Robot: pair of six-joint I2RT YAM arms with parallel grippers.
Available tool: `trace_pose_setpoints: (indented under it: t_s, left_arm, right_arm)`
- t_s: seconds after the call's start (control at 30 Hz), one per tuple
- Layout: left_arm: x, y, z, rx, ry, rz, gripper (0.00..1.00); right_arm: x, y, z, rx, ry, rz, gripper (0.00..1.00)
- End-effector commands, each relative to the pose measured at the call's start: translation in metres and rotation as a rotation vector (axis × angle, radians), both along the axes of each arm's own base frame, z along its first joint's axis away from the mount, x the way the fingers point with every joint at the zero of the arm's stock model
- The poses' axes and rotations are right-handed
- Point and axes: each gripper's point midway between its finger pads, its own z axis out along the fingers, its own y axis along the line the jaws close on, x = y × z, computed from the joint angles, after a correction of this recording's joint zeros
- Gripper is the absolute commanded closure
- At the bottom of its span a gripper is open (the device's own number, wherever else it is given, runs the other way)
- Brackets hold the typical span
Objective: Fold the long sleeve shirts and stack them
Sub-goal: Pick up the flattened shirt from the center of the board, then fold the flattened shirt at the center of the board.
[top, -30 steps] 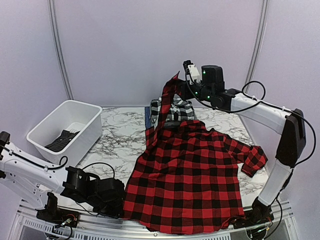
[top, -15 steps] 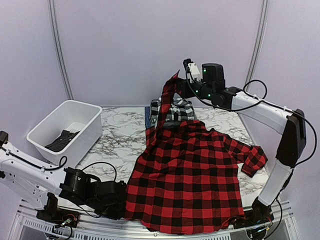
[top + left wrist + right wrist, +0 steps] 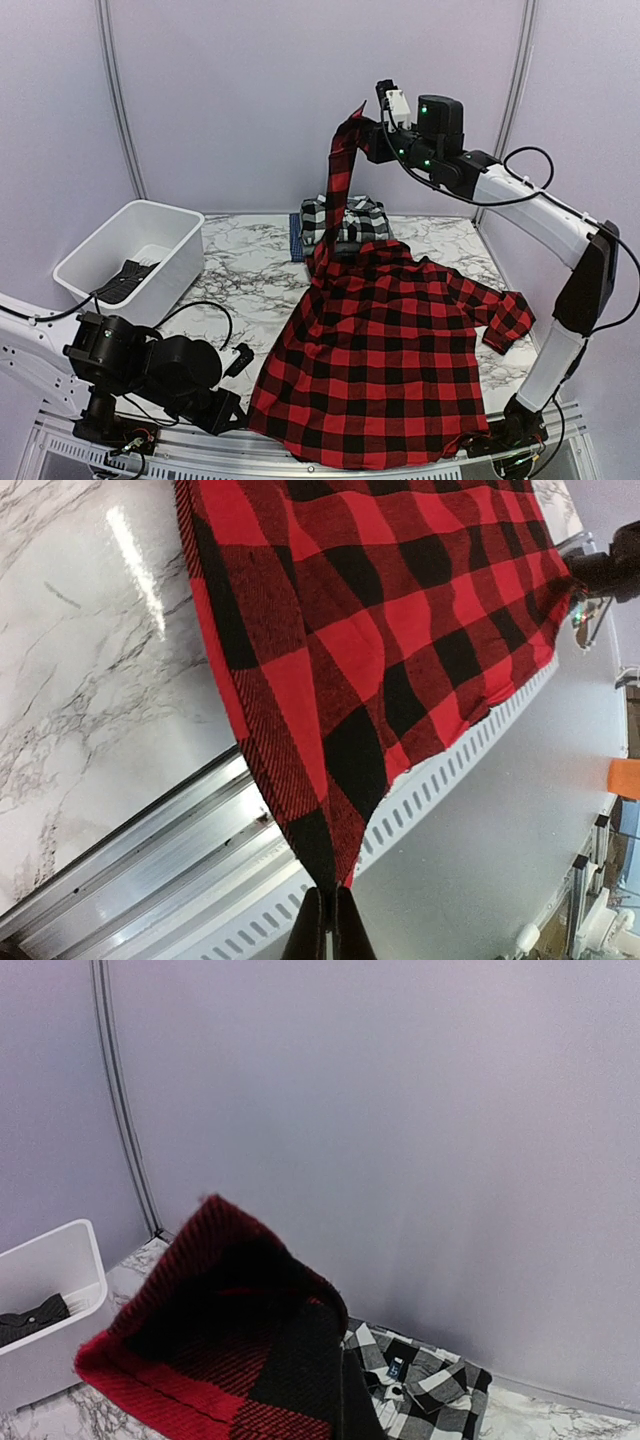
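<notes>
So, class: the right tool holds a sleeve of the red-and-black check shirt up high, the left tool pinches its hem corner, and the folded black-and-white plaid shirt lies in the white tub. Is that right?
Not quite. The black-and-white plaid shirt lies at the far edge of the marble table, not in the white tub, as the top external view shows. The rest holds.

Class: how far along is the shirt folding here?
Done: black-and-white shirt folded at the back. In hand: red check shirt, right gripper holding its sleeve up, left gripper pinching a hem corner. Left: folding and stacking it, plus the dark garment in the tub.
</notes>
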Motion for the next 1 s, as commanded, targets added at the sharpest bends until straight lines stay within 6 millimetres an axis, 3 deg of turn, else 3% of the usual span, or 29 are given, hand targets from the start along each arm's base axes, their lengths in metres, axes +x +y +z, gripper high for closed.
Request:
trace_pose_setpoints:
  t_s: [0.0, 0.3, 0.53, 0.7, 0.83, 0.97]
  left_arm:
    - [-0.017, -0.017, 0.029, -0.046, -0.027, -0.174, 1.00]
    - [-0.031, -0.088, 0.042, -0.034, -0.106, -0.434, 1.00]
    - [-0.037, -0.147, 0.027, -0.043, -0.044, -0.543, 1.00]
    - [-0.034, -0.167, -0.012, -0.015, 0.073, -0.559, 1.00]
    - [-0.023, -0.177, -0.026, -0.036, 0.138, -0.521, 1.00]
    - [-0.013, -0.184, -0.020, -0.079, 0.133, -0.509, 0.80]
  right_arm:
    - [0.002, -0.012, 0.021, -0.018, -0.048, -0.065, 1.00]
    - [-0.002, -0.043, 0.008, -0.100, -0.029, -0.192, 1.00]
    - [-0.013, -0.100, -0.027, -0.181, 0.046, -0.374, 1.00]
    - [-0.031, -0.142, -0.048, -0.167, 0.116, -0.469, 1.00]
    - [-0.049, -0.145, -0.078, -0.134, 0.196, -0.447, 1.00]
    - [-0.066, -0.149, -0.112, -0.116, 0.272, -0.434, 1.00]
